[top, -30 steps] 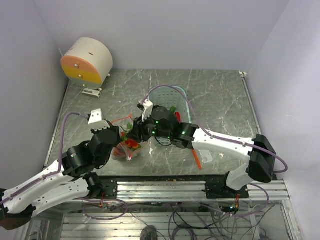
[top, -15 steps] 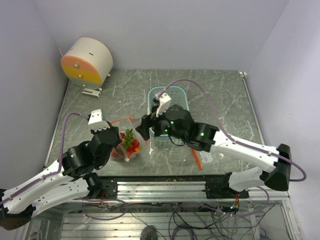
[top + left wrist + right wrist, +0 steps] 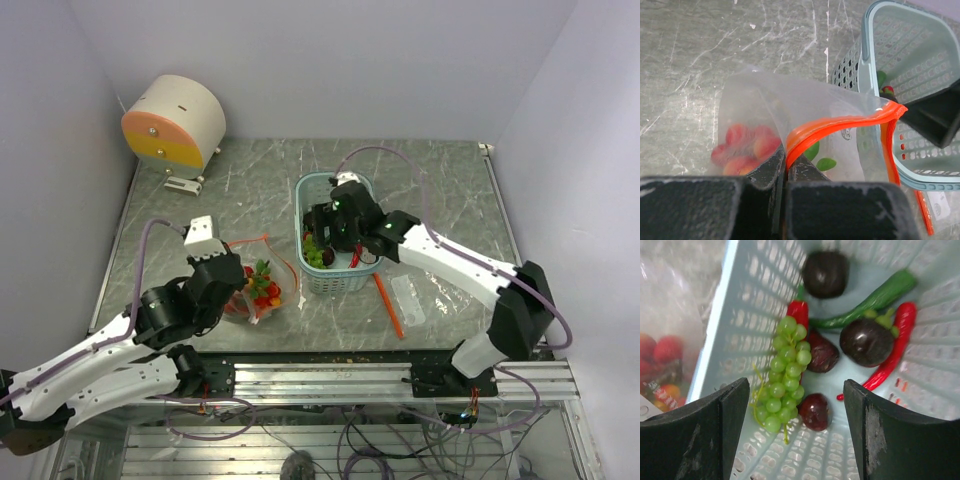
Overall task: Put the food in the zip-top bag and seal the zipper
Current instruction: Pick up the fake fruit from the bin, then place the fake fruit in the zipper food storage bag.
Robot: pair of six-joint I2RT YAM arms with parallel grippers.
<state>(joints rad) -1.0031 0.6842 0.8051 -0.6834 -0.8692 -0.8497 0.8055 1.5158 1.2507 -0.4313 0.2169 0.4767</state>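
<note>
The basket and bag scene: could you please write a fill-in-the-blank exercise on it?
The left hand is ____ on the zipper.
The open right hand hangs over the ____ grapes in the basket.
Seen from above, the zip-top bag lies on the basket's ____ side.
Missing: shut; green; left.

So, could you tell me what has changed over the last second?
The right gripper swung from the zip-top bag back over the basket, fingers open above the food there. The left gripper stayed shut on the zipper; bag and basket barely moved.
</note>
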